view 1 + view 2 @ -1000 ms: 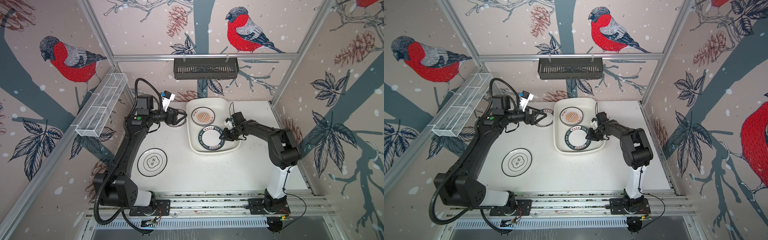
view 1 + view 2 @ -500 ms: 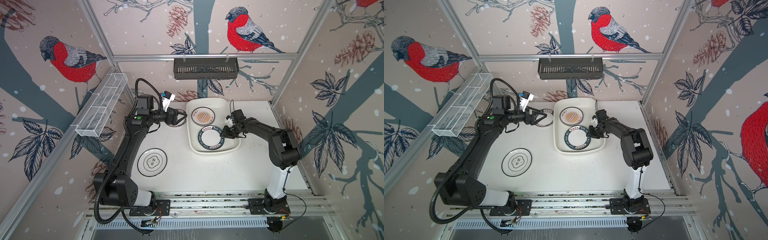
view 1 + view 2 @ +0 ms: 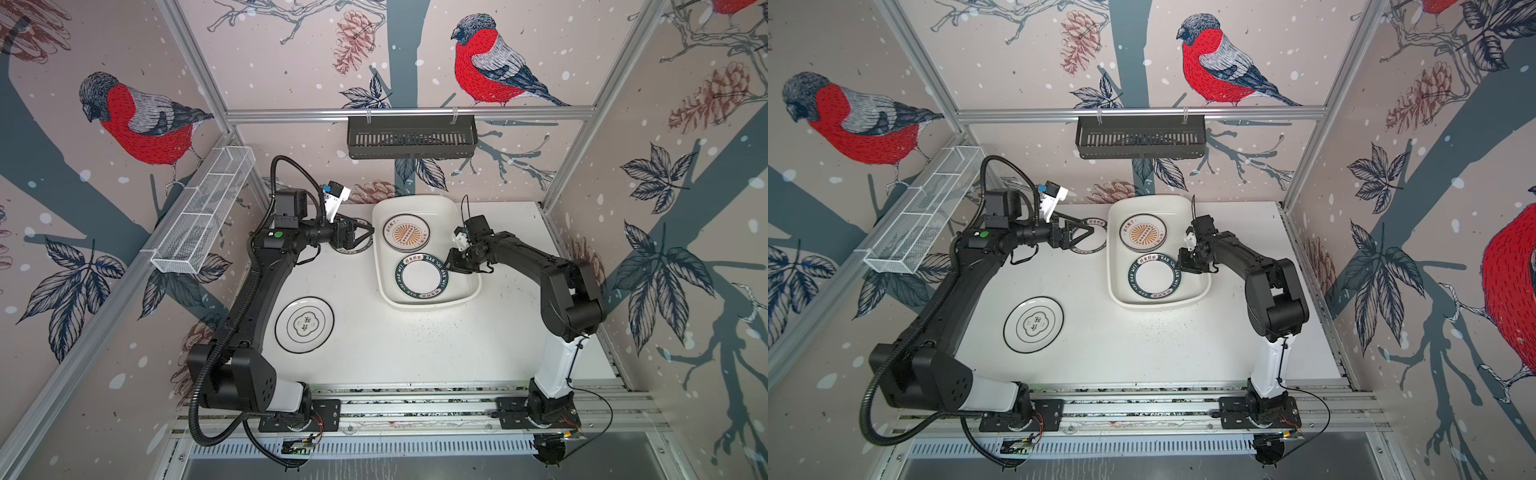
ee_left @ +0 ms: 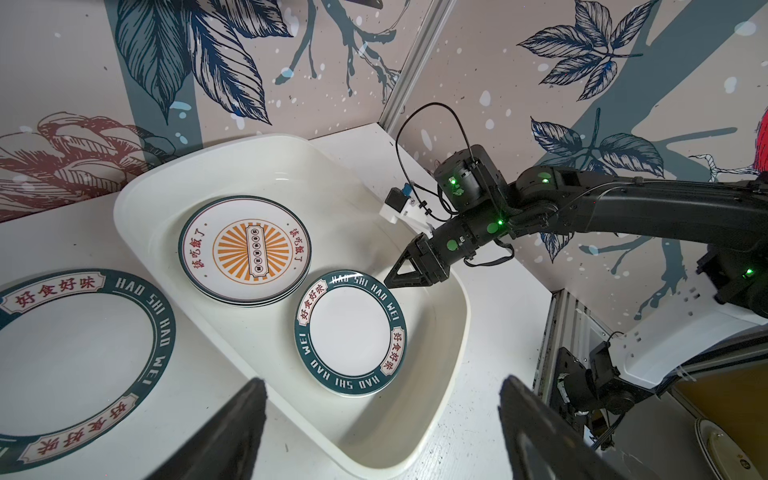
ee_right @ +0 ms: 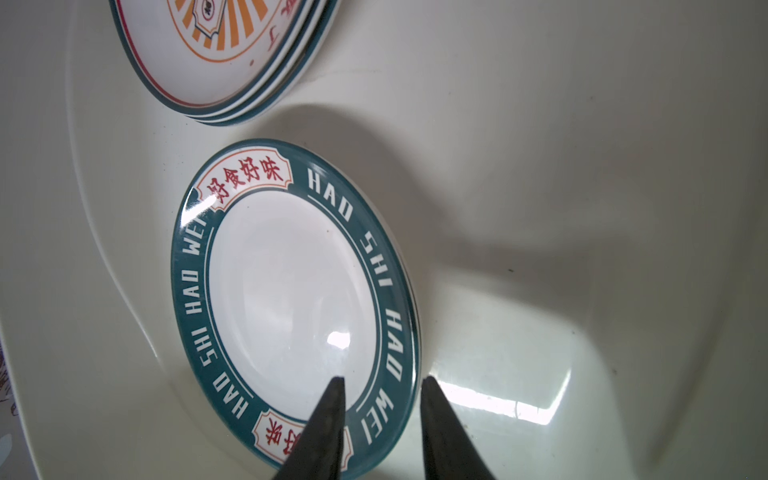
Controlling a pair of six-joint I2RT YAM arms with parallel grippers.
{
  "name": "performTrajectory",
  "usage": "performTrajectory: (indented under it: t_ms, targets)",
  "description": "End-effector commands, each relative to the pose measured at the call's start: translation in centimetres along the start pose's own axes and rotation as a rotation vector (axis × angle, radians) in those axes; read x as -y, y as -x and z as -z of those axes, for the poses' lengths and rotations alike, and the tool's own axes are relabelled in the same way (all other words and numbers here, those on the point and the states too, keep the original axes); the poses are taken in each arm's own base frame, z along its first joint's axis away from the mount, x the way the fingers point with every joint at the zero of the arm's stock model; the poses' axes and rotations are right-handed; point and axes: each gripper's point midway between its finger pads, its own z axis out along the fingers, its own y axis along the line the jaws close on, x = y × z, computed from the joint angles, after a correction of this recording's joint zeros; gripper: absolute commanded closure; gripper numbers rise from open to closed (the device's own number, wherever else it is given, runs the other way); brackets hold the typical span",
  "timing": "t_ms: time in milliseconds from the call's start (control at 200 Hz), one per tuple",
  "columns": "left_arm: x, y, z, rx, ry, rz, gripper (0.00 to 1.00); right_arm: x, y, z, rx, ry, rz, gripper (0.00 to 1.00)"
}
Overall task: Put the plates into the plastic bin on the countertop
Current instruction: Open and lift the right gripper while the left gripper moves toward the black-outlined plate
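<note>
We find the round white plate with a dark teal lettered rim (image 3: 422, 276) at the 6 o'clock end of the large white plastic bin (image 3: 440, 212), where it lay a second ago, with a stack of orange-sunburst plates (image 3: 405, 232) at 12 o'clock. At its 3 o'clock rim the right gripper (image 3: 449, 266), jaws slightly apart and pinching nothing, has edged toward 12 o'clock. At the bin's 9 o'clock we see the left gripper (image 3: 370, 236) unmoved, jaws spread wide, over another teal-rimmed plate (image 4: 75, 357) on the speckled white countertop (image 3: 395, 340).
</note>
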Motion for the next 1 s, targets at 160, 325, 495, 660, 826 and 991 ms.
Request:
performTrajectory:
  t_ms: [160,325,495,660,826,991]
  targets:
    - [-0.4,-0.9,0.3,-0.016,0.047,-0.022,0.10,0.1,1.2,-0.2,0.045,-0.013,0.001,0.67]
    - [-2.6,-2.4,0.3,-0.053,0.165,0.020,0.07,0.3,1.4,-0.6,0.059,-0.029,0.004,0.67]
    - [-4.1,-4.4,0.6,-0.097,0.242,0.042,0.07,0.7,1.5,-0.9,0.069,-0.040,0.004,0.66]
    - [-4.7,-6.1,0.9,-0.125,0.286,0.046,0.07,0.9,1.3,-1.0,0.085,-0.040,-0.005,0.65]
    - [-6.9,-8.0,1.6,-0.149,0.414,0.058,0.07,0.2,1.9,-0.1,0.125,-0.020,0.004,0.65]
    - [-8.8,-10.1,2.6,-0.187,0.501,0.063,0.03,-1.3,3.1,2.4,0.203,0.010,0.023,0.65]
